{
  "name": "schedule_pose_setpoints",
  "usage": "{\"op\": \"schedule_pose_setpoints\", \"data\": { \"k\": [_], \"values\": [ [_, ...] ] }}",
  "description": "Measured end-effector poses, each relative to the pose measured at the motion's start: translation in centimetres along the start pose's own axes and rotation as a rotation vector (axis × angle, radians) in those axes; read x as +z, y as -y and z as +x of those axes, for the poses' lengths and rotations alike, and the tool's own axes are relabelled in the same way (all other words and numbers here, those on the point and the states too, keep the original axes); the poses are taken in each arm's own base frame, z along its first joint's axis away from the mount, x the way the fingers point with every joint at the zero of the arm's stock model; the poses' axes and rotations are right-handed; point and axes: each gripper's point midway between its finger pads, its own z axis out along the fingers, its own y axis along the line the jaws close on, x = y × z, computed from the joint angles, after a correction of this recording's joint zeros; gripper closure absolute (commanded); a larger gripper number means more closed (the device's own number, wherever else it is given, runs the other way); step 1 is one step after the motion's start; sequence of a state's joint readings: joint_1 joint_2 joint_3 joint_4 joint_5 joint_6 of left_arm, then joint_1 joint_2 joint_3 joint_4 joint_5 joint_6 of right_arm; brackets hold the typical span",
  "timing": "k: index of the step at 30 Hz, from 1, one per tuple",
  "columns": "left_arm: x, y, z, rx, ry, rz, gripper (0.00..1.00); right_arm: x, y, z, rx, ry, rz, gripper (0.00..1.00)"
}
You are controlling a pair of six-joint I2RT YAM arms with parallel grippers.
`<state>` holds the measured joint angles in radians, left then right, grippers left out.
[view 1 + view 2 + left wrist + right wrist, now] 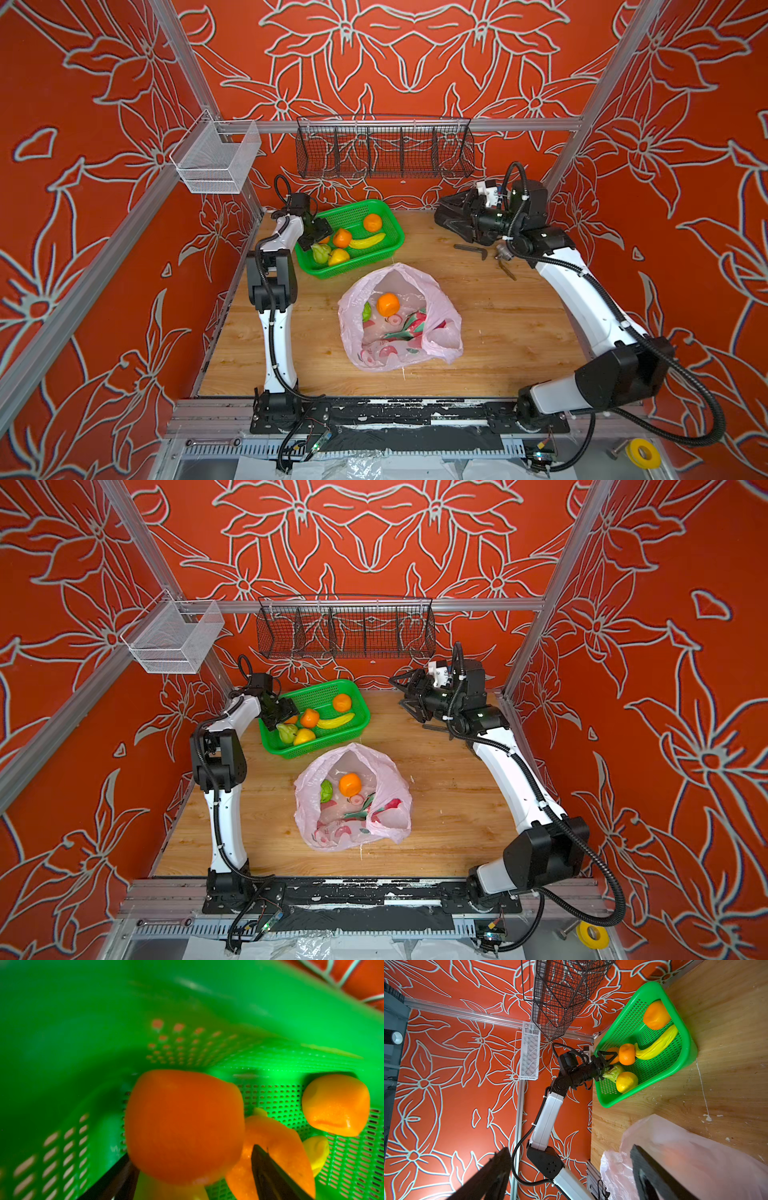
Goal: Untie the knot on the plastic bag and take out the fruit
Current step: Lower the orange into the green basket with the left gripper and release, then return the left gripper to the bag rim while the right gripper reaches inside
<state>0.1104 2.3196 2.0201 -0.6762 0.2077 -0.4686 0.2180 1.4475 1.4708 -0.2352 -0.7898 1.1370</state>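
Plastic bag (399, 349): lies crumpled in the middle of the table (519, 332), somewhat nearer the front edge. Its mouth gapes open toward the far edge.
Fruit in the bag: a bagged orange (388, 304) sits just inside the mouth. A green fruit (366, 311) is just beside it, toward the table's left edge. The dragon fruit (409, 328) lies deeper in, partly under pink film.
Green basket (357, 262): stands at the table's far left corner, near the bag. In the right wrist view a strip of bare wood separates them.
Fruit in the basket: a far orange (372, 222) sits at the right end and a middle orange (342, 238) touches the tip of the banana (367, 241). A yellow fruit (338, 257) and a knobbly green fruit (321, 252) sit side by side by the near rim.
Left pincer (608, 1064): reaches down inside the basket's left end with its fingers (270, 1176) spread wide either side of a blurred orange (182, 1126). A thin gap shows at one finger; contact at the other cannot be told.
Right pincer (446, 216): is over the table's far right corner and points toward the basket. Its fingers (652, 1176) are wide apart with nothing between them.
Metal tools (471, 250): lie on the wood just below the right pincer.
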Motion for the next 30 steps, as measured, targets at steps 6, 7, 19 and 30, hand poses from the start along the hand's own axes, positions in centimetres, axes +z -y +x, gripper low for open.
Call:
{"op": "schedule_pose_setpoints", "data": {
  "k": [6, 7, 19, 30],
  "values": [
    [-4.8, 1.2, -0.2, 0.012, 0.055, 0.027, 0.17, 0.0, 0.0, 0.1, -0.027, -0.005, 0.001, 0.08],
    [-5.9, 1.5, -0.3, 0.016, 0.069, 0.035, 0.17, 0.0, 0.1, 0.1, -0.032, -0.006, 0.002, 0.09],
    [-23.7, 5.2, 4.9, 0.107, 0.292, 0.213, 0.17, 0.6, -0.4, 4.9, -0.201, -0.119, 0.048, 0.12],
    [-29.8, 9.0, 18.8, 0.363, 0.261, 0.33, 0.15, 2.9, -2.4, 15.7, -0.496, -0.36, 0.054, 0.16]
  ]
}}
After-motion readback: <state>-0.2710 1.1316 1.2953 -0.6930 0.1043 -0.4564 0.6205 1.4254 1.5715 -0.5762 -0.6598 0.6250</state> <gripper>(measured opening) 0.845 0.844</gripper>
